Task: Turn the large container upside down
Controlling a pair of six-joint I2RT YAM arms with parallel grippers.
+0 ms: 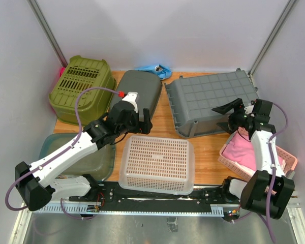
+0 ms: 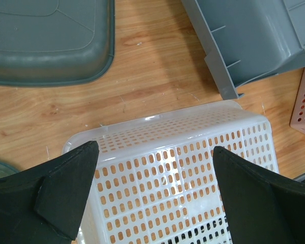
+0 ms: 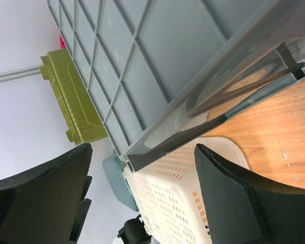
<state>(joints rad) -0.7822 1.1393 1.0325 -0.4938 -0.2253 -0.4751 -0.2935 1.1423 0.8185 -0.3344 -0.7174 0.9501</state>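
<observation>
The large grey container (image 1: pixel 213 99) lies ribbed base up at the upper right of the top view, apparently turned over. The right gripper (image 1: pixel 235 113) sits at its right edge, jaws spread and empty. The left gripper (image 1: pixel 144 123), equally wide and empty, hovers over the white basket (image 1: pixel 157 162). The next move would likely be a clean retreat without nudging the rim.

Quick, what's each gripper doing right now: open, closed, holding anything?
Left gripper: open, holding nothing.
Right gripper: open, holding nothing.

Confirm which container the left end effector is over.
The white perforated basket: the open left end effector hangs right above its far edge. The large grey crate and the dark tub lie farther back.
</observation>
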